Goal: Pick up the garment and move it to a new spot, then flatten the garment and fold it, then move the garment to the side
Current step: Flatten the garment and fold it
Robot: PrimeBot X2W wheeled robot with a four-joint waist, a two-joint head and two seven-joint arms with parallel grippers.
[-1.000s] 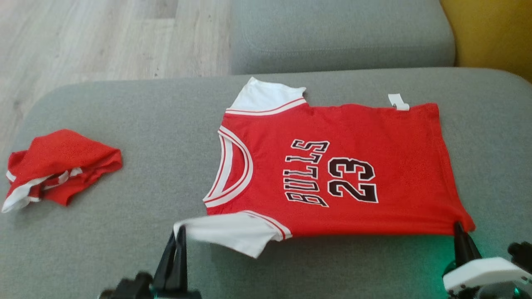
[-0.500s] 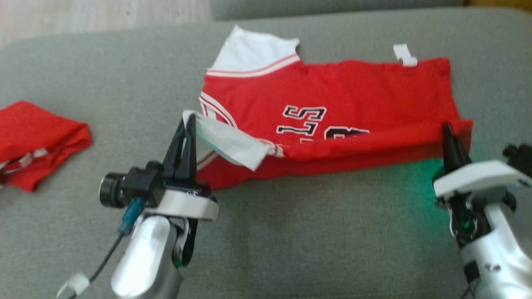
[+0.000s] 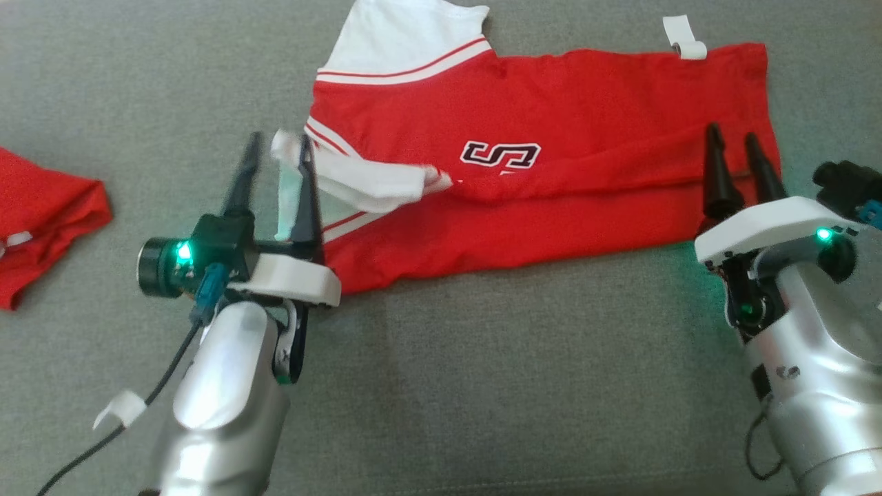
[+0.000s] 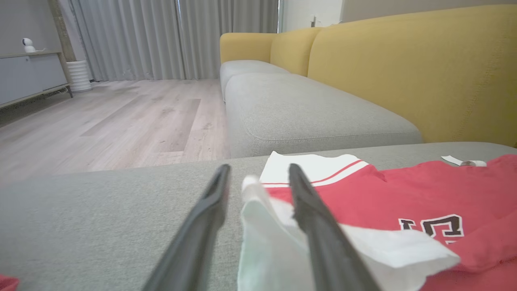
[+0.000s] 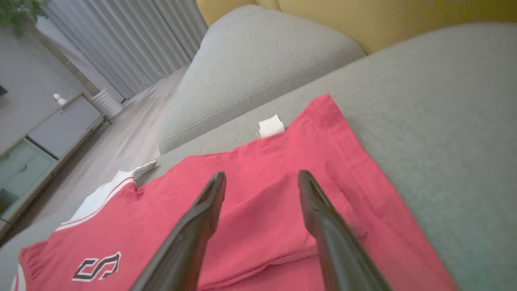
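The red jersey [image 3: 586, 89] with white sleeves lies on the grey cushion [image 3: 482, 386], its near edge folded over toward the far side, covering most of the lettering. My left gripper [image 3: 279, 141] is open; the white sleeve [image 3: 358, 182] drapes loosely against its right finger. In the left wrist view that sleeve [image 4: 262, 234] hangs between the spread fingers of the left gripper [image 4: 258, 169]. My right gripper [image 3: 732, 134] stands open at the folded hem's right end. In the right wrist view its fingers [image 5: 202, 218] straddle the red jersey [image 5: 323, 133], gripper [image 5: 262, 174] holding nothing.
A second crumpled red garment [image 3: 41, 207] lies at the cushion's left edge. A white tag [image 3: 682, 38] sticks out at the jersey's far hem. Beyond are another grey cushion [image 4: 303, 113], a yellow backrest [image 4: 404, 60] and wood floor [image 4: 121, 113].
The head camera has tilted down. Both grippers carried the jersey's near edge over toward the far side, then opened and let go of the sleeve and the hem corner.
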